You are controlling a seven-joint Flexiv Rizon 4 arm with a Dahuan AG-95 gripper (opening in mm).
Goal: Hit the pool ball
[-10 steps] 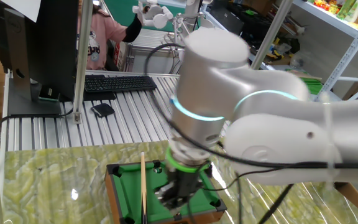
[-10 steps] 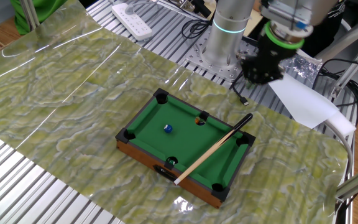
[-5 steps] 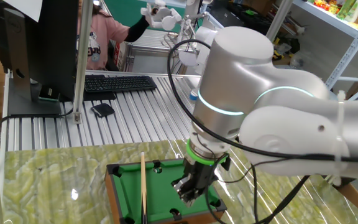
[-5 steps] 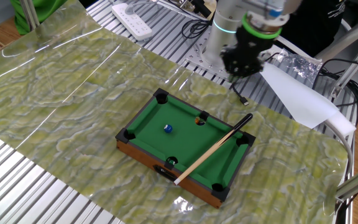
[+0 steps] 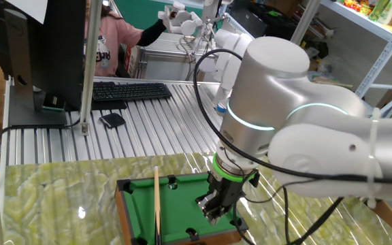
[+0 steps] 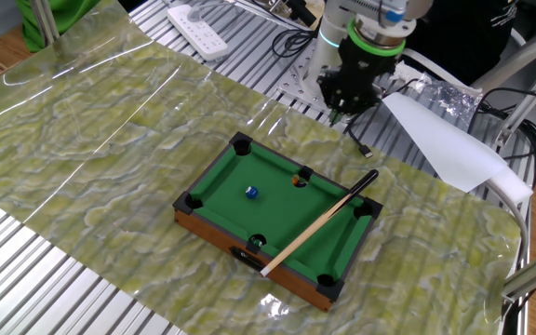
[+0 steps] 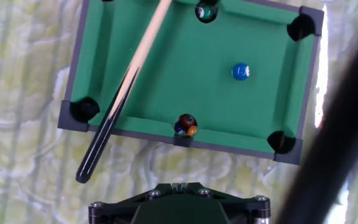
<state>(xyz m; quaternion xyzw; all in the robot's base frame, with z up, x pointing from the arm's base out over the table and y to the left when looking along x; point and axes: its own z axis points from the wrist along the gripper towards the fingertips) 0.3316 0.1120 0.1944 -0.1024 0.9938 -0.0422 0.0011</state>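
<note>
The tiny blue pool ball (image 6: pixel 250 193) lies on the green felt of the miniature pool table (image 6: pixel 277 214), left of centre; it also shows in the hand view (image 7: pixel 240 71). The wooden cue stick (image 6: pixel 319 223) lies slantwise across the table's right part, its dark butt over the rim (image 7: pixel 126 84). My gripper (image 6: pixel 341 100) hangs above the marbled sheet just behind the table's back edge, apart from ball and cue. In the hand view its closed black fingers show. In one fixed view the gripper (image 5: pixel 213 209) hides the ball.
Other balls sit in two side pockets (image 7: pixel 186 124) (image 7: pixel 206 11). A white sheet (image 6: pixel 445 144) and cables lie behind the table at the right, a white power strip (image 6: pixel 198 28) at the back. A keyboard (image 5: pixel 128 90) and monitor (image 5: pixel 39 47) stand beyond.
The arm has swung the gripper from the far right towards the table's back edge. The ball and the cue have not moved.
</note>
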